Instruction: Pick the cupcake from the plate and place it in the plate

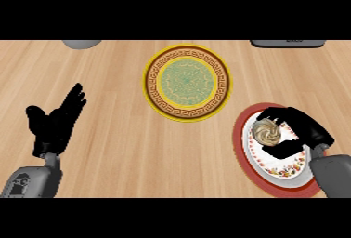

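Black right robot hand (296, 126) sits over the red-rimmed plate (241, 148) at the right of the tabletop (116, 153), fingers and thumb curled round the cupcake (267, 132). Swirled beige frosting shows between the finger above and the thumb below; sides of the cupcake mostly hidden by the robot hand. Cupcake is on the white floral centre of that plate, upper part, and I can't tell whether it has lifted off yet.

Step in hand, as I read it: secure the grasp, then lift. To do it well: keep the cupcake upright, close on the base and not the frosting, raise straight up until clear of the plate rim before any sideways travel. Then carry up-left to the yellow patterned plate (187, 83), which lies apart from the red one with bare wood between. Set down near the green centre, not on the raised rim, then release.

Left robot hand (56, 122) rests at the left, fingers straight, holding nothing, well away from both plates.

A grey object (82, 43) and a dark object (288, 43) are cut off at the far edge, not in the way.
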Motion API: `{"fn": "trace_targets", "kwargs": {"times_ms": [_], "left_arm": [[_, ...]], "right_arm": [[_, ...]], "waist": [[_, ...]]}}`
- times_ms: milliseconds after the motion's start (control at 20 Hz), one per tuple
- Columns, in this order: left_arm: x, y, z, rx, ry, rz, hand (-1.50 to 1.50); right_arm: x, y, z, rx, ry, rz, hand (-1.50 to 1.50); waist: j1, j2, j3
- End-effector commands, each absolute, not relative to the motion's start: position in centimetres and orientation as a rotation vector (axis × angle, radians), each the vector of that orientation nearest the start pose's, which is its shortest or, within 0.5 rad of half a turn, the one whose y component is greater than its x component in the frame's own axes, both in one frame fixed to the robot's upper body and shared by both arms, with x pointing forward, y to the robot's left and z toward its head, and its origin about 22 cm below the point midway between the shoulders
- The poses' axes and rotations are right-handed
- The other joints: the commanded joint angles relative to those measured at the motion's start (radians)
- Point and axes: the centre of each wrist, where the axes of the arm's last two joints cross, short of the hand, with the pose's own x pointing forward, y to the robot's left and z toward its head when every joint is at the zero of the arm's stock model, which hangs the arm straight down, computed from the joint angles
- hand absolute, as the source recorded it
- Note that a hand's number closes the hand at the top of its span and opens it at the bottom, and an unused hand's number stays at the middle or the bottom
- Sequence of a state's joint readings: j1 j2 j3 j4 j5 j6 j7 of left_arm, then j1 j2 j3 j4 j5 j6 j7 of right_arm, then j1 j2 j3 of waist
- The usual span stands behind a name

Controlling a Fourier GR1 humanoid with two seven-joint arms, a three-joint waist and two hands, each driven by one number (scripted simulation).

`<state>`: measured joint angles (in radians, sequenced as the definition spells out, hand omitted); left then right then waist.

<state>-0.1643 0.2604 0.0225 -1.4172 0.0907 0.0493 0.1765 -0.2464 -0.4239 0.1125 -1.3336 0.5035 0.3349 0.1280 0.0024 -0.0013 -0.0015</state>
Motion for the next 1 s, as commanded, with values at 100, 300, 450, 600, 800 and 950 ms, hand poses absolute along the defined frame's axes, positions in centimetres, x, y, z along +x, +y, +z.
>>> {"fn": "trace_targets", "kwargs": {"times_ms": [100,300,450,600,800,950], "left_arm": [[28.8,27.9,1.5,0.172,-1.403,-0.089,0.00],[26.7,29.8,4.4,0.173,-1.398,-0.083,0.00],[27.5,27.4,1.1,0.158,-1.410,-0.104,0.00],[28.8,26.1,2.6,0.113,-1.430,-0.170,0.00],[29.1,25.3,2.8,0.072,-1.433,-0.212,0.00],[29.6,24.5,3.0,0.071,-1.428,-0.226,0.00]], "right_arm": [[30.2,-28.2,2.5,-0.441,-1.198,0.998,1.50],[29.3,-27.5,3.5,-0.537,-1.245,0.926,1.50],[31.6,-15.7,5.6,-0.612,-1.319,0.940,1.50],[32.1,-8.9,7.4,-0.645,-1.340,0.998,1.50],[33.2,-5.4,10.5,-0.853,-1.383,0.935,1.50],[33.6,-3.3,12.9,-1.028,-1.485,0.807,1.50]], "waist": [[-0.002,0.002,0.001],[0.000,-0.001,0.002],[0.031,0.005,-0.001],[0.113,0.018,-0.005],[0.160,0.018,-0.005],[0.158,0.015,-0.005]]}}
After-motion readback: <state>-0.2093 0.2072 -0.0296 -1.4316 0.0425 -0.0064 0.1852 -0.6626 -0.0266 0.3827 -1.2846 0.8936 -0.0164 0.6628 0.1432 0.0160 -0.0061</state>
